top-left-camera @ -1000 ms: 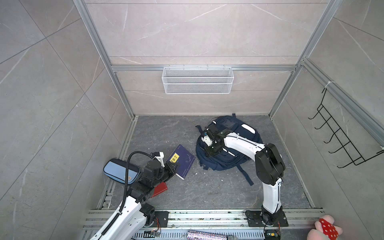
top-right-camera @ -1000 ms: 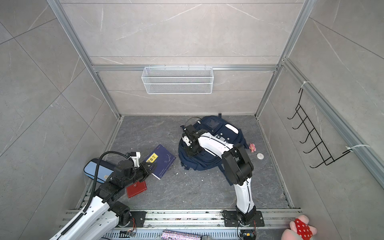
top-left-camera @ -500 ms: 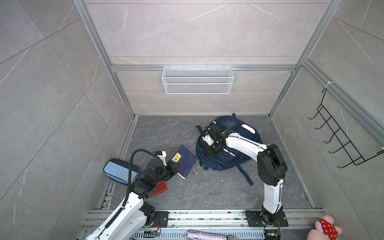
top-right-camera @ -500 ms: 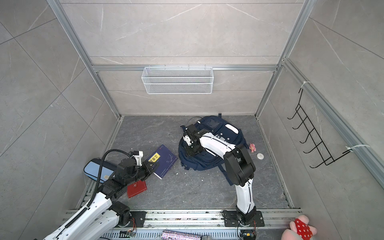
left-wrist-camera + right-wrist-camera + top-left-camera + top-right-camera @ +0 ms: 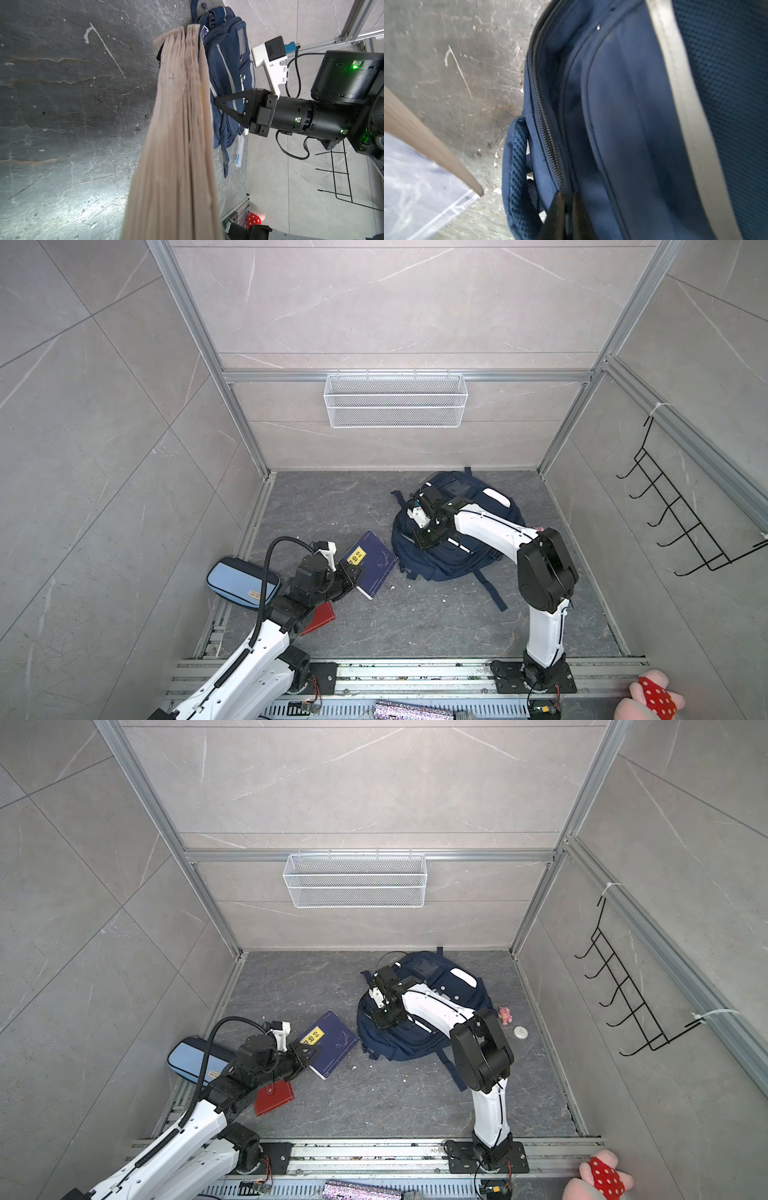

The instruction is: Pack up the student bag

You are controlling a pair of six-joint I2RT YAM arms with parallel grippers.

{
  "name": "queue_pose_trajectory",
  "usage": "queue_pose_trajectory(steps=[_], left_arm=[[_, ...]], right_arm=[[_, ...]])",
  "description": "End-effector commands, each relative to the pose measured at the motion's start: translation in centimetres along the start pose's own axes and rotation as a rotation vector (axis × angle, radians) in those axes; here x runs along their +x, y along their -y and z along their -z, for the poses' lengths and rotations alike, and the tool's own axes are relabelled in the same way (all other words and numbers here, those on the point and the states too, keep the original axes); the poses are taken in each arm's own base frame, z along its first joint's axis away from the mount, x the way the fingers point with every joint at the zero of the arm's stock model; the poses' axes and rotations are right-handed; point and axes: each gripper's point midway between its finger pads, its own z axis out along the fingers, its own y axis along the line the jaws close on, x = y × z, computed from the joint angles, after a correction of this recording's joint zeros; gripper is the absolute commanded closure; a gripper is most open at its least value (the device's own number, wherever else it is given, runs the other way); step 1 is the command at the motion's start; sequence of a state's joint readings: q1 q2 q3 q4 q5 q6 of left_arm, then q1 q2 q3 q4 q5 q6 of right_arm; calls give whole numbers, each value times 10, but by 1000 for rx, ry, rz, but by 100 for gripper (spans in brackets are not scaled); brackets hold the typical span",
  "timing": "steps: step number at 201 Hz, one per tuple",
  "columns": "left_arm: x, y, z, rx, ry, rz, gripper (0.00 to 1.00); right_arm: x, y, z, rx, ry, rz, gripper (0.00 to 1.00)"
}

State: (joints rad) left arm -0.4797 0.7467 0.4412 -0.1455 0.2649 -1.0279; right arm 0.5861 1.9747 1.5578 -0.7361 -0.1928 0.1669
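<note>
In both top views the student bag [image 5: 451,562] was seen right of centre, its zip edge pinched in the closed right gripper [image 5: 565,212], while the navy book [image 5: 374,562], clamped by the left gripper [image 5: 355,571], and the pencil case [image 5: 239,583] were judged not yet packed.

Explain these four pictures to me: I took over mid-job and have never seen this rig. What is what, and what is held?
The machine is a left arm and a right arm, both white, bolted to a rail at the front. Both top views look down on everything from above; each other picture comes from a camera on one arm's wrist. On the floor lie the bag, a blue case and a red wallet. The left gripper is shut on a corner of the book; its wrist view sees the pages edge-on. The right gripper is shut on the bag's zip edge, seen close in its wrist view.
</note>
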Motion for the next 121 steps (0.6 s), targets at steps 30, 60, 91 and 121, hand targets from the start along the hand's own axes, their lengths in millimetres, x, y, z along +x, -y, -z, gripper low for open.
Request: queue_pose_trajectory(steps=[30,60,91,121], left_arm=[[-16,44,4,135,25,-82,100],[-15,50,1,156,7,-94,100],[-15,59,0,185,-6,-113,100],[-16,74,-1,243,-21,-139,100]], right_arm=[[-16,-2,20,-18,70,-10,100],[-27,-9,42,-32,127,34,100],[-33,-16,68,-38,178,58,100],[-27,-40,92,32,201,208,100]])
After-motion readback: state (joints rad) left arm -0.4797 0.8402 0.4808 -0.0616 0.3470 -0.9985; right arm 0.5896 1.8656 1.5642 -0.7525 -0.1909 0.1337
